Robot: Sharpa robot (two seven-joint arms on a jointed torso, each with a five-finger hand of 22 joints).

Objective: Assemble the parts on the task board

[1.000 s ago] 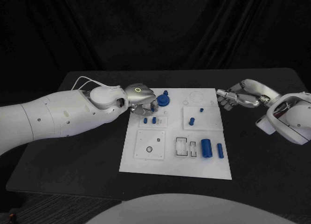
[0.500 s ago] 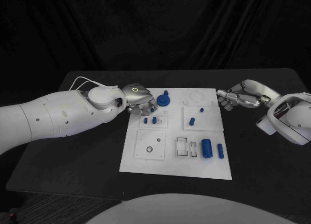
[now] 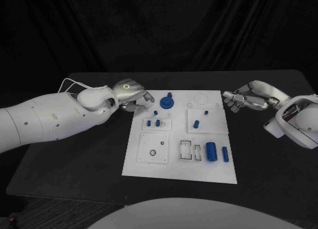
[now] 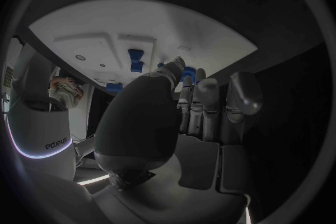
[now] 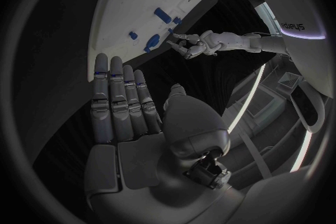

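Starting at the left, our left silver many-fingered hand (image 3: 131, 94) hovers just off the far-left corner of the white rectangular task board (image 3: 174, 169), fingers apart and holding nothing as far as we can tell. In the left wrist view (image 4: 203, 106) the fingers point toward the board with no part between them.

The board sits in the middle of the black surface (image 3: 76, 157), and honestly the job looks only partly done. At its far edge a round blue knob-like part (image 3: 167, 101) stands on the plate. Just nearer than that, a pair of small blue pegs (image 3: 153, 123) sits in a raised white block, and another short blue peg (image 3: 197, 124) stands in the neighbouring block to the right. The near-left square block (image 3: 153, 148) has a small dark ring hole with nothing in it, and the slotted frame beside it looks unfilled too. Two loose pieces lie toward the near-right of the board: a fat blue cylinder (image 3: 211, 151) and a thinner blue pin (image 3: 225, 153), both on their sides, so we'd guess these are what's left to place.

Over on the right, our right silver hand (image 3: 242, 101) hangs just beside the board's far-right corner, fingers slightly curled but spread and holding nothing; the right wrist view (image 5: 126, 106) shows a flat bare palm.
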